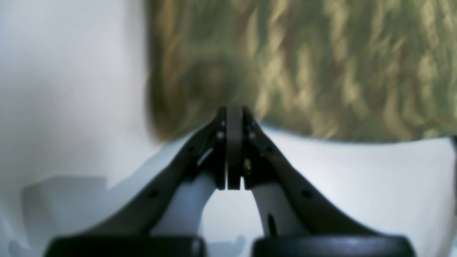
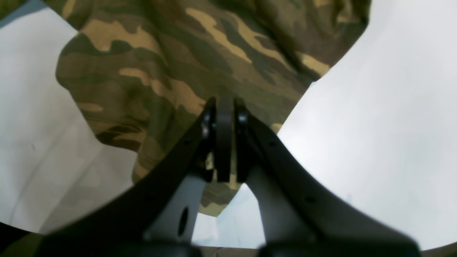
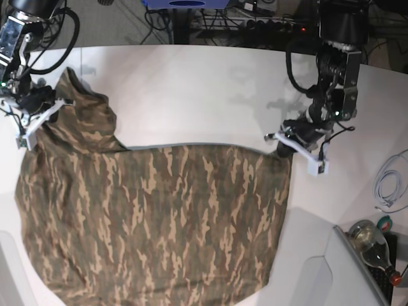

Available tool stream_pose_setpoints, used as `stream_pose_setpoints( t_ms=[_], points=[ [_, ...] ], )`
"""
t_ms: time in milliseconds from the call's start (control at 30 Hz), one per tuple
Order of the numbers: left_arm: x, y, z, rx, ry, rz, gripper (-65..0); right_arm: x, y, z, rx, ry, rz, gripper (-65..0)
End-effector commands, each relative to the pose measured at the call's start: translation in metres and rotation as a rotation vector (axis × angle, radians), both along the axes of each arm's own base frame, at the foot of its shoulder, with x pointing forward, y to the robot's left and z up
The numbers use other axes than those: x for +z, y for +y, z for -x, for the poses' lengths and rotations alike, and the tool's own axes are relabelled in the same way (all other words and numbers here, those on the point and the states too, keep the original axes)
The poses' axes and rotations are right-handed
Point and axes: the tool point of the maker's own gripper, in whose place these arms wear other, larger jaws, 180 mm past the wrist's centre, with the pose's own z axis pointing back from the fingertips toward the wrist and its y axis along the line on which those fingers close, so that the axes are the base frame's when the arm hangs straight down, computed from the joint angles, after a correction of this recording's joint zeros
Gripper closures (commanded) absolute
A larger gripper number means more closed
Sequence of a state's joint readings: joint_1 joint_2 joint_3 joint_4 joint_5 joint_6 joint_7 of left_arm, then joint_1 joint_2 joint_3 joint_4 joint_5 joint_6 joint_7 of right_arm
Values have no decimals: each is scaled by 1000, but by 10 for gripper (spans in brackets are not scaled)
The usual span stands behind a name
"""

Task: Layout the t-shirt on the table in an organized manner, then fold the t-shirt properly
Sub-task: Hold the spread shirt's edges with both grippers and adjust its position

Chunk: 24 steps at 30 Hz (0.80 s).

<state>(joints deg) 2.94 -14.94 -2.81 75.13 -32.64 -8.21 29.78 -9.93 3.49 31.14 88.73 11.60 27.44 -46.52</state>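
Note:
The camouflage t-shirt (image 3: pixel 159 217) lies spread across the white table (image 3: pixel 191 95), with its upper-left part bunched and raised. On the base view's left, my right gripper (image 3: pixel 46 113) is shut but empty, just above that raised part. In the right wrist view, cloth of the t-shirt (image 2: pixel 160 71) shows beneath the fingers of the right gripper (image 2: pixel 225 101). My left gripper (image 3: pixel 282 148) is at the shirt's upper-right corner. In the blurred left wrist view, the left gripper (image 1: pixel 234 109) is shut, its tips on the edge of the t-shirt (image 1: pixel 321 71).
A glass bottle (image 3: pixel 373 242) and a coiled white cable (image 3: pixel 386 185) lie at the right edge. A pale raised panel (image 3: pixel 319 274) sits at the bottom right. Dark cables and equipment (image 3: pixel 255 22) run behind the table's curved far edge.

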Motion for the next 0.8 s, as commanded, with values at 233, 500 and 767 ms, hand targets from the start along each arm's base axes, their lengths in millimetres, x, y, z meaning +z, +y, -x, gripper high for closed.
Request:
stream_pose_setpoints(
  t_ms=[233,500,767],
  points=[
    [21,29,-17,70,-78,-9,0,10,-3,-11,1,-44,9,-8],
    [-15,36,-29,41,24,-153,0,-7,-2,-7,-10,-1,-24,-8],
    [-25,71,-18,-16,83,-352,0,-44,-5,16,-37,102,-72,-8]
  ],
)
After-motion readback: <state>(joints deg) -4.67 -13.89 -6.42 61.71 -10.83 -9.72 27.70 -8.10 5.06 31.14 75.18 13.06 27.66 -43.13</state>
